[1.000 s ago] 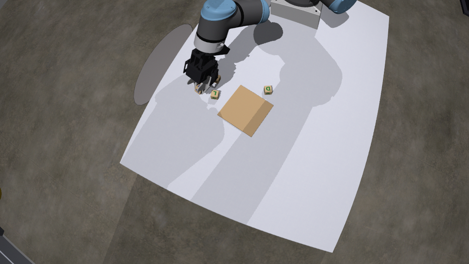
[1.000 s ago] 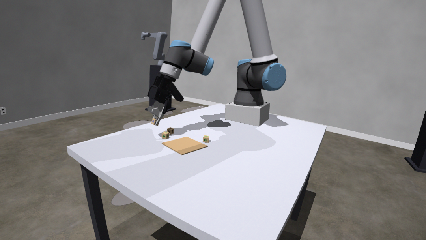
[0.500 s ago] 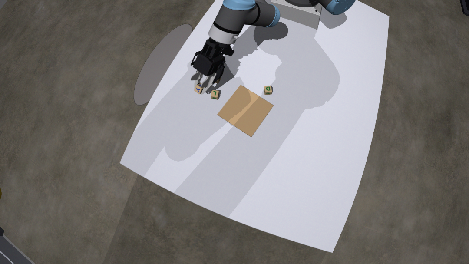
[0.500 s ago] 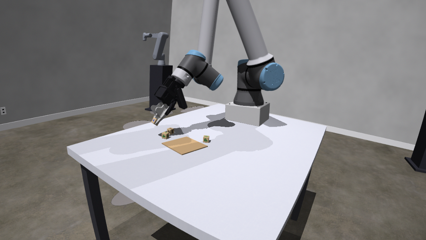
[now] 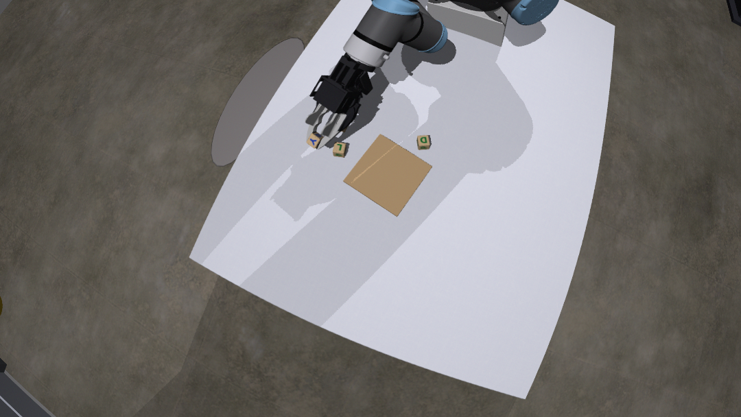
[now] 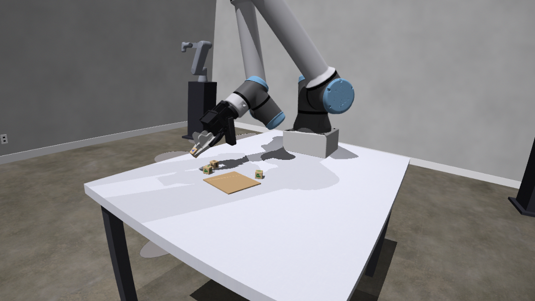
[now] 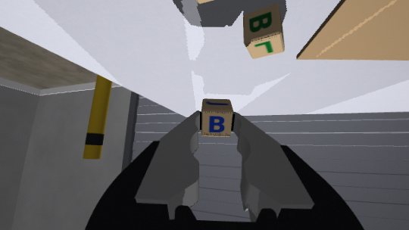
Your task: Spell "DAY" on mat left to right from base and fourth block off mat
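Pinching a blue-lettered wooden Y cube [image 5: 313,140] [image 6: 192,151] [image 7: 216,122] above the white tabletop [image 5: 466,258] [image 6: 280,224] [image 7: 151,57] with the black, grey-fingered hand [image 5: 313,141] [image 6: 193,151] [image 7: 215,113]; tilted, probably to turn Y uppermost. Leave the green-lettered wooden L cube [image 5: 339,150] [image 6: 207,169] [image 7: 263,32] off the flat, square tan mat [image 5: 388,175] [image 6: 232,183] [image 7: 363,34], as spare. Note smooth faces, crisp edges.

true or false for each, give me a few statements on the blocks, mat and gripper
The gripper holds the Y block. True.
The L block is on the mat. False: it sits on the table beside it.
The D block is off the mat. True.
The held block's B is green. False: it is blue.
"DAY" is already spelled on the mat. False: the mat bears no block.
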Motion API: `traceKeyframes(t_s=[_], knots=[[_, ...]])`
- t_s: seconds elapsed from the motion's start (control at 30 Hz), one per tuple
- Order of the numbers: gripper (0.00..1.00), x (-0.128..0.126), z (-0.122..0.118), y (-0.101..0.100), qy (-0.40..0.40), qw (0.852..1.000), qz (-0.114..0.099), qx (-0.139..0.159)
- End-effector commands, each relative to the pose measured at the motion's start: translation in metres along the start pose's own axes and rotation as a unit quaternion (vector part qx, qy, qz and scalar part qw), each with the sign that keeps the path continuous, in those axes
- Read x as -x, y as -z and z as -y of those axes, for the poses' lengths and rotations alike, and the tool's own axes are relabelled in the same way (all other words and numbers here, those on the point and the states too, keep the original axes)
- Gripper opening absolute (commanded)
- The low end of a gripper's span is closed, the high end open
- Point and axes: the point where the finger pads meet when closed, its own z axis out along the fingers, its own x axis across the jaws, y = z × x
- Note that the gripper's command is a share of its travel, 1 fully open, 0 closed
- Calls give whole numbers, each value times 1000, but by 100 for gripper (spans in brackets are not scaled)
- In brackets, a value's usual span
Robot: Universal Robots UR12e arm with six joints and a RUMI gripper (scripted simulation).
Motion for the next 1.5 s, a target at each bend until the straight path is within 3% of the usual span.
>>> traceKeyframes(t_s=[0.0, 0.4, 0.87, 1.47], knots=[[5, 0, 0, -1, -1, 999, 0, 32], [5, 0, 1, 0, 0, 998, 0, 59], [5, 0, 2, 0, 0, 998, 0, 61], [5, 0, 34, -26, 0, 998, 1, 62]])
